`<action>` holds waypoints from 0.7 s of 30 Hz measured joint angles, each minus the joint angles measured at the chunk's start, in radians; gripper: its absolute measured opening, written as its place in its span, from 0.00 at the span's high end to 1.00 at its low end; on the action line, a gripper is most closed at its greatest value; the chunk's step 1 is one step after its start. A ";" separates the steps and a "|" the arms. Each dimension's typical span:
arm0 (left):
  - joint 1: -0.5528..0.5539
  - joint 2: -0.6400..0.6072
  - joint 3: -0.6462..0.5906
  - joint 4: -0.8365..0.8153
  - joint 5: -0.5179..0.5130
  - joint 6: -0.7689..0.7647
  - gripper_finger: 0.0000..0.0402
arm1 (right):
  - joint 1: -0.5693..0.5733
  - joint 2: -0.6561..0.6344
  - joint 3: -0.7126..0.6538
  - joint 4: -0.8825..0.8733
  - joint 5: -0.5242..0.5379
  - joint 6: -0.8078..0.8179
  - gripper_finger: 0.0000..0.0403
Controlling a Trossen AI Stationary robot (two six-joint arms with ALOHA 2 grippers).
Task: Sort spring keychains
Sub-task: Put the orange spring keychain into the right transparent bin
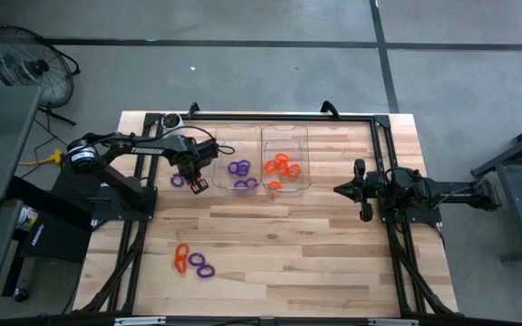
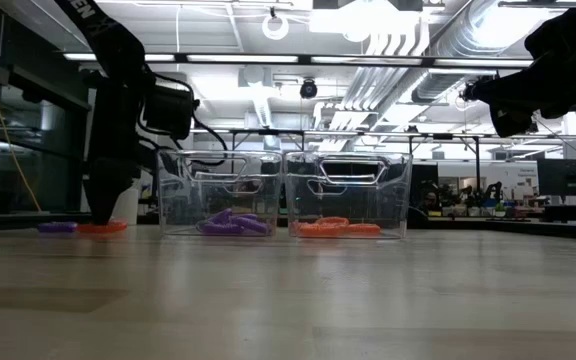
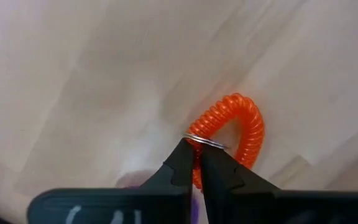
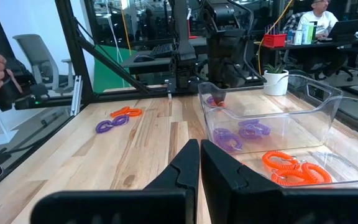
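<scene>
My left gripper [image 1: 194, 184] points down at the table just left of the trays and is shut on an orange spring keychain [image 3: 241, 124]. A purple keychain [image 1: 178, 181] lies flat beside it. In the low view both lie at the arm's foot: orange [image 2: 103, 228], purple [image 2: 58, 228]. The left clear tray [image 1: 239, 136] holds several purple keychains [image 1: 241, 172]. The right clear tray [image 1: 285, 134] holds several orange ones [image 1: 282, 167]. Four more lie loose near the table's near-left: two orange [image 1: 181, 258], two purple [image 1: 201, 265]. My right gripper [image 1: 362, 190] waits shut above the table's right part. My left gripper pinches the orange keychain between its two fingertips [image 3: 180, 157] at the coil's end by the small metal ring [image 3: 205, 142]. The fingers come from above, pointing down. The rest of the coil loop [image 3: 252, 127] lies flat on the wooden table.
The two trays stand side by side at the table's far middle, just right of my left gripper. A green plant in a white pot sits at the far-left corner. Bare wood [image 1: 315, 254] spreads over the near and right parts. People sit in the room beyond.
</scene>
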 joint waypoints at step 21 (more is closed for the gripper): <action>0.001 -0.307 0.032 -0.102 0.027 -0.038 0.99 | 0.000 0.000 0.000 0.000 0.000 0.000 0.97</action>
